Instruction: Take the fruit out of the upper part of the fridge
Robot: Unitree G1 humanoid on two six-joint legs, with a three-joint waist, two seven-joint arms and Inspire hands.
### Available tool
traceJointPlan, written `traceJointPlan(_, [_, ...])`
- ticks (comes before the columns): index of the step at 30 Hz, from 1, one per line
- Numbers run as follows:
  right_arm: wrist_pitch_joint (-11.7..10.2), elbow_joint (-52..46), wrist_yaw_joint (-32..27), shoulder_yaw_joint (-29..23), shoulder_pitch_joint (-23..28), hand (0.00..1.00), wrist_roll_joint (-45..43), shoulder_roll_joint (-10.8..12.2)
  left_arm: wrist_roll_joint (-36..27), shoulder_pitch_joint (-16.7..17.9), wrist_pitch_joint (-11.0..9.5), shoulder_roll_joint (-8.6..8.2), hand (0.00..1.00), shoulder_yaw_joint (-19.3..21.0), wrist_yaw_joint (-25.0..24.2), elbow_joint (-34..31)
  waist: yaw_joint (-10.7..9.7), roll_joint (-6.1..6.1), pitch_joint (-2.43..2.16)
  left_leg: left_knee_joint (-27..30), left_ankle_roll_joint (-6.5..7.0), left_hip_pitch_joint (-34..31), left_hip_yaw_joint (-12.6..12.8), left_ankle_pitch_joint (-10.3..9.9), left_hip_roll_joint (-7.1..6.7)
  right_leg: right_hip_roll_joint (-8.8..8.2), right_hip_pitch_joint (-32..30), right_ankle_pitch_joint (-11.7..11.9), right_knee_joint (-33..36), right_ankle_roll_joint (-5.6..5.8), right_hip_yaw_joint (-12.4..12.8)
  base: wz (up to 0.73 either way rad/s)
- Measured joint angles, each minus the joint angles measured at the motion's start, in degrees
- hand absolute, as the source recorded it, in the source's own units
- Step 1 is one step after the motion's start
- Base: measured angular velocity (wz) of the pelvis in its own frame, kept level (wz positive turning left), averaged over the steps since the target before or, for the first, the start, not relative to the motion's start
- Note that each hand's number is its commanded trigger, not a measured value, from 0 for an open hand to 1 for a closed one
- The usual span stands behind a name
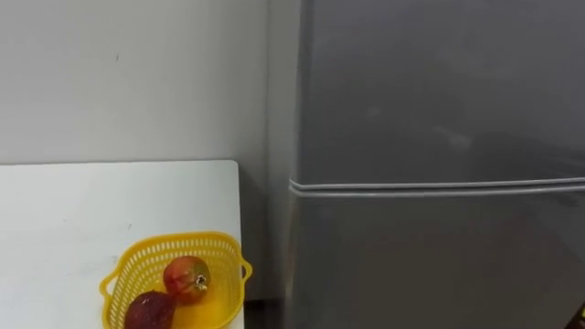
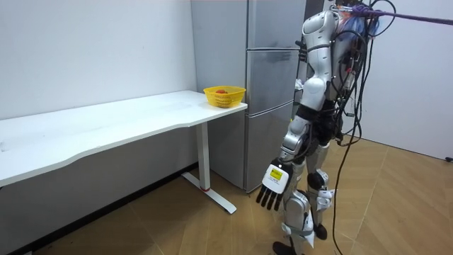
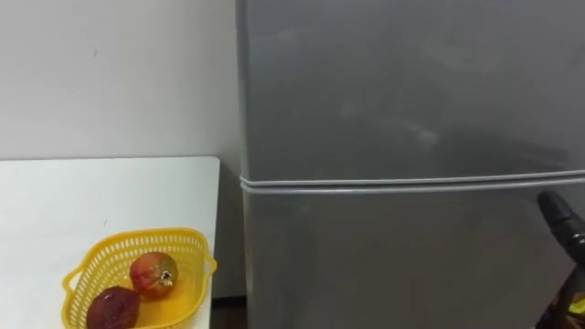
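Fridge [image 1: 430,119], grey, upper and lower doors both shut, straight ahead of the standing robot and just beside the white bench [image 1: 110,201]. Left hand [image 2: 274,185] hangs by the thigh, fingers straight, holding nothing. Right arm [image 3: 562,224] is dark at the view's edge; its hand is open. Yellow basket [image 1: 174,240] at the bench corner holds two reddish fruits [image 1: 186,277].

Yellow basket [image 1: 137,260] on white table [image 1: 82,196]
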Motion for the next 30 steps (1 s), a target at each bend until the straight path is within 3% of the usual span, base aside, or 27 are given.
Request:
traceJointPlan(9, [0.0, 7.1, -6.3, 3.0, 3.0, 0.0, -18.9, 1.4, 0.2, -0.9, -0.1, 0.19, 0.0, -1.9, 0.0, -0.9, 0.4, 0.35, -0.1, -0.2, 0.0, 0.6, 0.2, 0.0, 0.06, 0.08, 0.2, 0.0, -0.1, 0.0, 0.2, -0.01])
traceJointPlan(14, [0.0, 12.9, -6.3, 5.3, 5.3, 0.0, -21.6, 1.6, 0.2, -0.7, -0.1, 0.34, 0.0, -2.2, -0.2, -0.9, 0.5, 0.69, 0.07, -0.8, -0.01, 1.5, 0.3, 0.0, 0.02, 0.11, 0.9, -0.1, -0.2, 0.06, 0.4, 0.0])
traceJointPlan(19, [-0.2, 18.3, -4.6, 8.7, 5.9, 0.0, -25.6, 1.6, 0.2, -1.1, -0.5, 0.53, 0.0, -2.2, -1.0, -0.9, 0.6, 1.07, -0.1, -0.9, -0.02, 1.5, 0.3, 0.0, 0.05, 0.26, 0.8, -0.1, -0.1, 0.06, 1.0, -0.01])
traceJointPlan(23, [-0.8, 27.0, -1.4, 12.6, 6.0, 0.0, -26.6, 2.0, 0.1, -1.9, -1.7, 0.63, 0.0, -2.7, -1.9, -0.9, 1.8, 0.95, -0.16, -0.8, -0.03, 1.6, 0.2, 0.0, -0.03, 0.12, 0.9, -0.1, -0.1, 0.04, 0.6, 0.0])
traceJointPlan(30, [-1.2, 41.8, 4.0, 13.5, 6.6, 0.0, -28.5, 6.4, 0.2, -1.1, -2.2, 0.65, 0.0, -3.3, -1.8, -1.3, 2.1, 0.89, -0.42, -0.8, 0.0, 1.5, -0.5, 0.0, -0.38, -0.16, 1.9, -0.2, -1.0, 0.34, -0.2, 0.09])
